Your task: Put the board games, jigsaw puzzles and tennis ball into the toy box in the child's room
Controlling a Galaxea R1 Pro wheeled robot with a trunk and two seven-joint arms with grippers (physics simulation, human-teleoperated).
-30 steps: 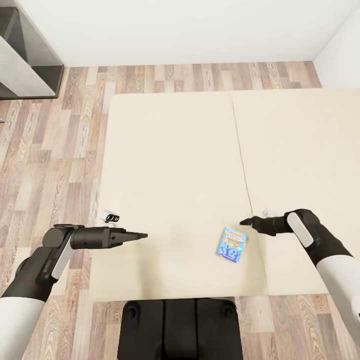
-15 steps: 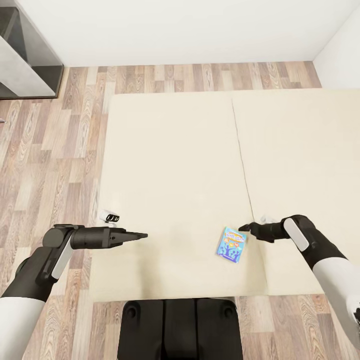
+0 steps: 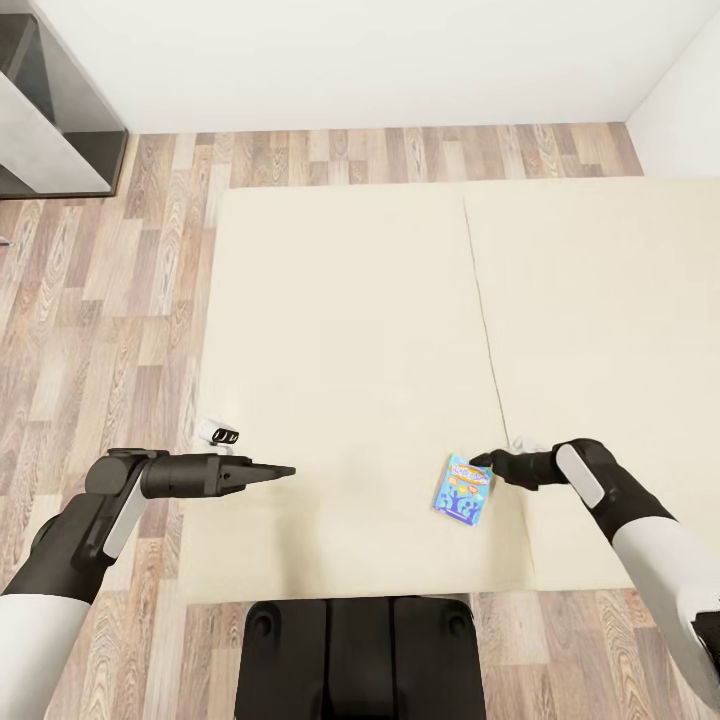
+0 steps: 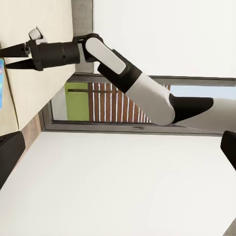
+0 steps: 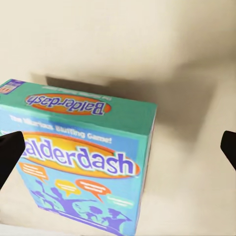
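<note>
One board game (image 3: 463,487) is in view: a small blue box lying flat on the beige bed (image 3: 350,330), near the bed's front edge and just left of the seam that divides the mattress surface into two panels. In the right wrist view the box (image 5: 81,162) reads "Balderdash" on its lid and again on its side wall, with a teal-blue print and orange title ovals. Two grippers are in view. The right gripper (image 3: 482,461) sits at the box's upper right corner, its tip over or just touching that corner; contact cannot be confirmed. Its jaws are spread: the right wrist view shows one dark fingertip (image 5: 9,152) at each side of the frame with the box between them, and the left wrist view shows the same gripper (image 4: 6,55) with its two fingers parted. The left gripper (image 3: 284,470) hangs over the left part of the bed, well apart from the box, pointing toward the right; its two fingers are spread wide open, with nothing held. The small white-and-black object (image 3: 217,433) by the bed's left edge is the camera mounted on the left gripper. One grey shelf unit (image 3: 50,110) stands on the wooden floor (image 3: 100,300) at the far left.
</note>
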